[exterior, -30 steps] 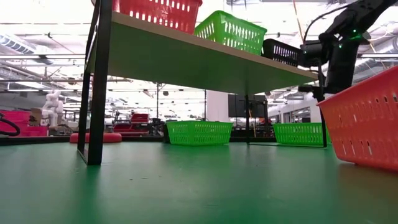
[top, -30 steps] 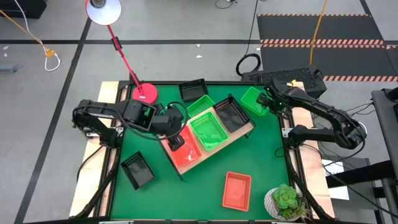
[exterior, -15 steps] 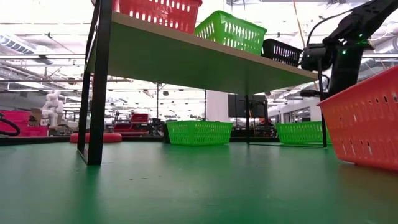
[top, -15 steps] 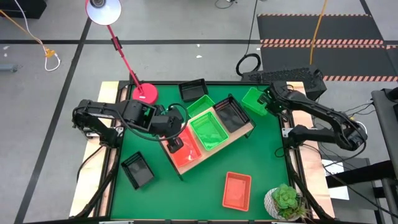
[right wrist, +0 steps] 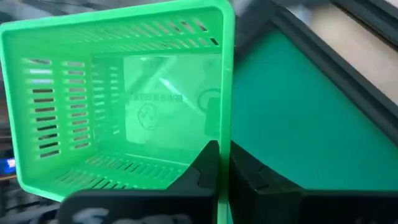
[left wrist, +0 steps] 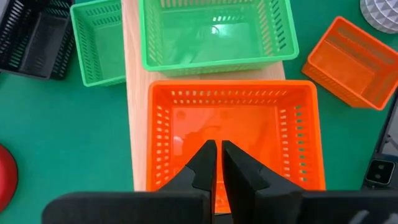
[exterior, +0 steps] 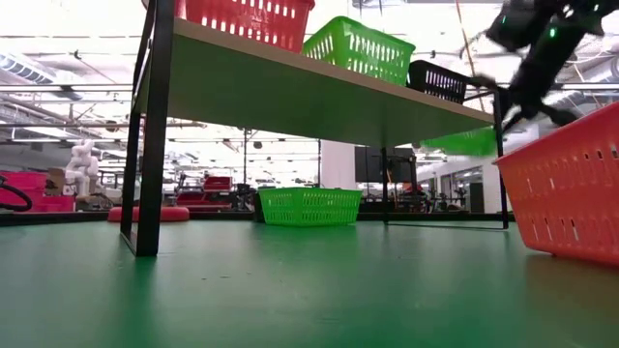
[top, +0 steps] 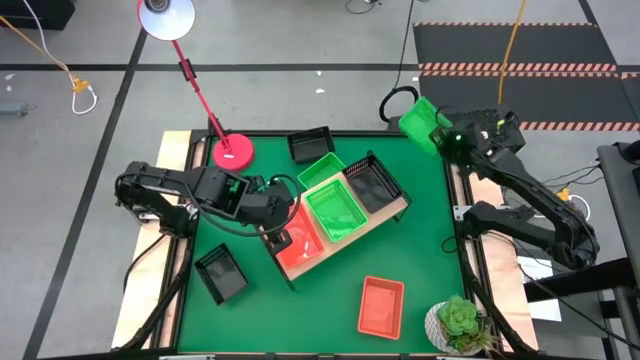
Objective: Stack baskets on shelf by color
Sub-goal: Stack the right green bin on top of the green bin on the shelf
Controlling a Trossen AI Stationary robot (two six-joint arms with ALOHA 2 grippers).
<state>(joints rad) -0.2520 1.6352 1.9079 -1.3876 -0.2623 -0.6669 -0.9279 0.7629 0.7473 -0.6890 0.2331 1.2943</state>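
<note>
From above, my right gripper is clamped on a green basket, lifted over the table's far right corner. The shelf carries one orange-red basket, one green, one black. Low view: that carried basket hangs tilted in the air beyond the shelf. Left wrist: my left gripper hangs pinched closed and empty over the shelved orange-red basket. Right wrist: fingers pinch the green rim. I judge stacking barely begun; four baskets wait on the table.
</note>
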